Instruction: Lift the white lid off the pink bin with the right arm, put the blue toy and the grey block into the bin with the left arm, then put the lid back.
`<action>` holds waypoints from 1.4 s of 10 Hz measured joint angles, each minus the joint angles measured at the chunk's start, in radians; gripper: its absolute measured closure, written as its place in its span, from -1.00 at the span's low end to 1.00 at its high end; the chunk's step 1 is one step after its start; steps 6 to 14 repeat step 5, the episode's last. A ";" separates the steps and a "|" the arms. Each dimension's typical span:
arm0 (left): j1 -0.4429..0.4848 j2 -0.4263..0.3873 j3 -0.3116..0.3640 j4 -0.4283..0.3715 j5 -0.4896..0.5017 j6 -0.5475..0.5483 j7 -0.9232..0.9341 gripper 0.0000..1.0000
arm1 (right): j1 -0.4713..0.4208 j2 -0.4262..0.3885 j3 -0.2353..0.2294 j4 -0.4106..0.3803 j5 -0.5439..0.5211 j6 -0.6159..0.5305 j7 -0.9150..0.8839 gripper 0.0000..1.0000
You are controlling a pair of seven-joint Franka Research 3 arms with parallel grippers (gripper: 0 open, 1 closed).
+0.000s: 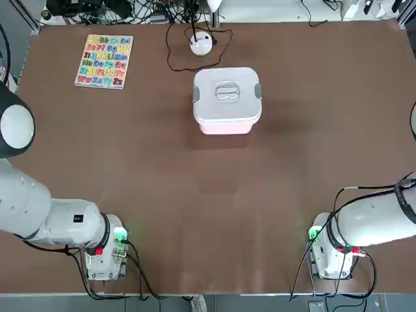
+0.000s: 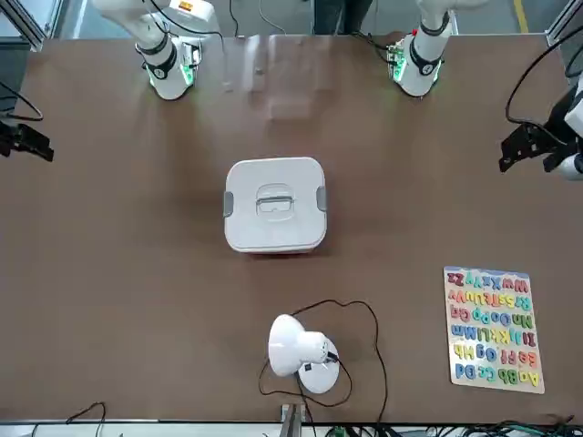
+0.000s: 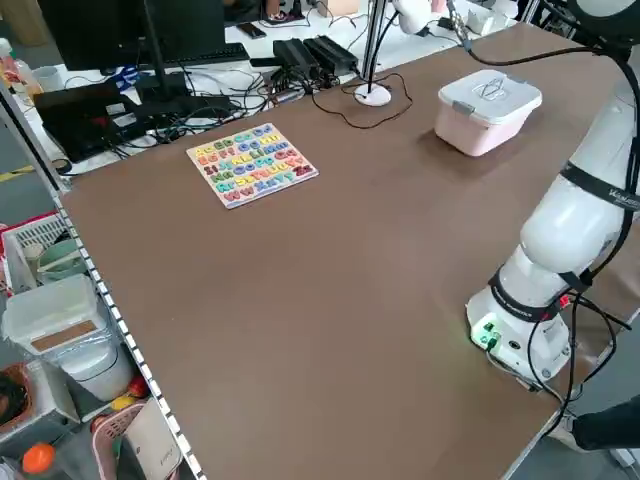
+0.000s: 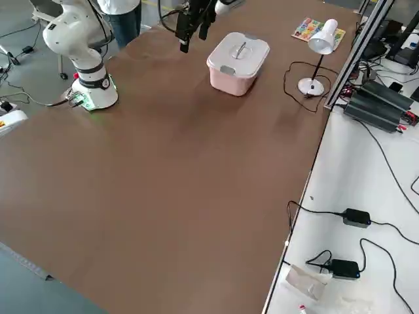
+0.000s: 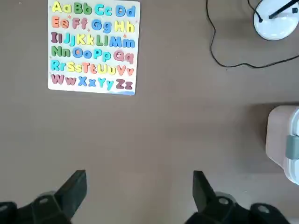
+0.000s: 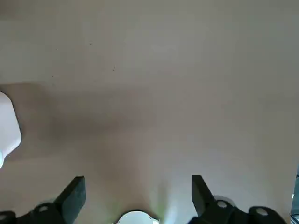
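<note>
The white lid (image 1: 226, 91) sits closed on the pink bin (image 1: 227, 125) just beyond the table's middle. No blue toy and no grey block show in any view. My left gripper (image 5: 140, 186) hangs open and empty high over the table's left side, with the lid's edge (image 5: 285, 140) off to one side. My right gripper (image 6: 138, 186) is open and empty above bare table to the right of the bin, with a corner of the lid (image 6: 8, 130) just in view. In the front view both grippers hang at the table's outer edges, right (image 2: 27, 144) and left (image 2: 528, 150).
A colourful alphabet puzzle board (image 1: 104, 61) lies at the far left. A small white round lamp (image 1: 202, 43) with a looping black cable (image 1: 174, 62) stands just behind the bin. Both arm bases (image 1: 104, 253) (image 1: 331, 250) sit at the near edge.
</note>
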 joint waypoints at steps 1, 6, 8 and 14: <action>0.002 0.000 0.000 0.000 0.000 0.000 0.000 -1.00 | 0.001 0.000 0.001 0.000 -0.001 0.004 0.000 -1.00; 0.003 0.000 0.000 0.000 0.000 0.000 0.000 -1.00 | 0.006 0.000 0.011 -0.007 -0.001 0.024 -0.002 -1.00; 0.003 0.000 0.000 0.000 0.000 0.000 0.000 -1.00 | 0.006 0.000 0.011 -0.007 -0.001 0.024 -0.002 -1.00; 0.003 0.000 0.000 0.000 0.000 0.000 0.000 -1.00 | 0.006 0.000 0.011 -0.007 -0.001 0.024 -0.002 -1.00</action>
